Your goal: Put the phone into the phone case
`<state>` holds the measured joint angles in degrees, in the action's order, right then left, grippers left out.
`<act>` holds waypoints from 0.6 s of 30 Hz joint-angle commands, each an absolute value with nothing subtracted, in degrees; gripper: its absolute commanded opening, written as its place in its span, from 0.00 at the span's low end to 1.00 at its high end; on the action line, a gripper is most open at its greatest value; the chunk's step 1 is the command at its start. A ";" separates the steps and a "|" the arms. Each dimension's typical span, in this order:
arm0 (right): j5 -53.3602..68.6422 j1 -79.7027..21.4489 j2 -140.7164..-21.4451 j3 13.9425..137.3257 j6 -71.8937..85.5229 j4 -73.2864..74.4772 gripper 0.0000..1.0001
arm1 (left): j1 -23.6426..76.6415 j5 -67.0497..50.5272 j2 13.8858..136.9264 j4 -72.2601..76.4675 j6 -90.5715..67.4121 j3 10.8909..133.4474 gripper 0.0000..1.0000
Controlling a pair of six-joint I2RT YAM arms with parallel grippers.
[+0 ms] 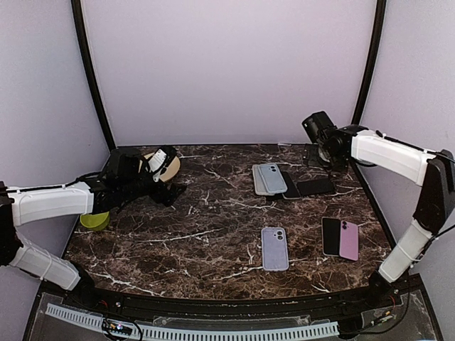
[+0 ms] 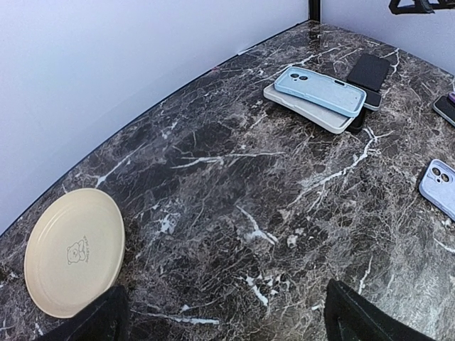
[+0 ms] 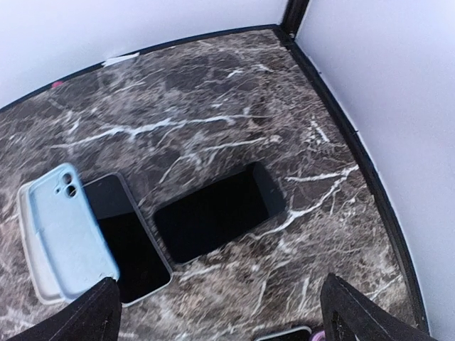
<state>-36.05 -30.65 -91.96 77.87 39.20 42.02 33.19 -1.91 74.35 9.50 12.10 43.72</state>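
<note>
- Right wrist view: the right gripper point(image 3: 220, 298) has its fingers spread wide with nothing between them. It hangs above the far right corner of the dark veined marble table point(image 3: 213, 92).
- Below it lies a black glass-faced phone with a thin pale rim point(image 3: 131, 241), flat and screen up. Its left edge meets a light blue soft phone case point(image 3: 67, 227) that rests on a whitish flat case point(image 3: 28, 234). I cannot tell whether the phone slips under the blue one.
- Just right of that phone, close but apart, lies a black rectangular shell point(image 3: 213, 213). A shadowed inner wall at its right end suggests an empty case lying hollow-up, but this is not certain.
- Left wrist view: the left gripper point(image 2: 226, 298) is also wide apart and empty, over the left part of the table near a round cream plate point(image 2: 75, 252).
- Top external view: nearer the front lie a lavender phone point(image 1: 274, 249), camera side up, and a black handset point(image 1: 331, 236) touching a pink phone point(image 1: 348, 240).
- Step in hand (judgement): pre-grasp. Nothing is picked up and no phone is seated in the shell.
- Next move calls for lowering the right gripper over the rimmed phone, pinching across its width, lifting clear of the blue case and aligning with the shell.
- The phone is thin and slick on stone, with little edge to catch, so it is likely to slide.
</note>
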 commanded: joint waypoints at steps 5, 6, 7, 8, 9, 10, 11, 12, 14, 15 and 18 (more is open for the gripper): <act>-36.81 -20.19 -105.93 83.93 31.91 36.08 0.98 | 33.55 -1.69 76.02 11.68 12.18 42.68 0.97; -36.11 -19.33 -107.58 84.73 31.76 35.66 0.98 | 33.56 -1.46 76.16 11.86 12.24 42.60 0.97; -35.36 -18.69 -109.28 85.69 31.49 35.24 0.98 | 33.70 -1.09 76.39 12.00 12.33 42.57 0.97; -35.14 -18.32 -111.03 86.86 31.08 34.97 0.99 | 33.77 -0.94 76.47 12.25 12.41 42.48 0.97; -35.41 -18.13 -112.79 88.59 30.46 35.01 0.98 | 33.82 -0.81 76.51 12.45 12.57 42.42 0.97; -36.10 -18.13 -114.92 90.77 29.96 35.69 0.99 | 33.87 -0.75 76.62 12.83 12.70 42.29 0.97; -36.90 -18.12 -117.05 93.05 29.56 37.19 0.99 | 33.91 -0.76 76.72 13.00 12.84 42.19 0.97; -37.69 -18.11 -119.02 95.38 29.21 37.95 0.99 | 33.97 -0.78 76.73 13.36 12.93 42.01 0.97; -38.01 -18.11 -122.53 99.08 28.34 38.53 0.98 | 34.01 -0.91 76.98 13.73 13.06 41.86 0.97; -37.41 -18.15 -124.73 100.77 27.99 38.83 0.99 | 34.01 -0.98 77.23 13.77 13.09 41.89 0.97; -36.46 -18.17 -128.94 105.21 27.74 40.49 0.98 | 34.16 -1.09 77.71 13.44 13.14 42.23 0.97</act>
<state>-36.18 -17.96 -125.01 99.74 29.32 38.13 33.71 -1.15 77.38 12.01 12.47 42.70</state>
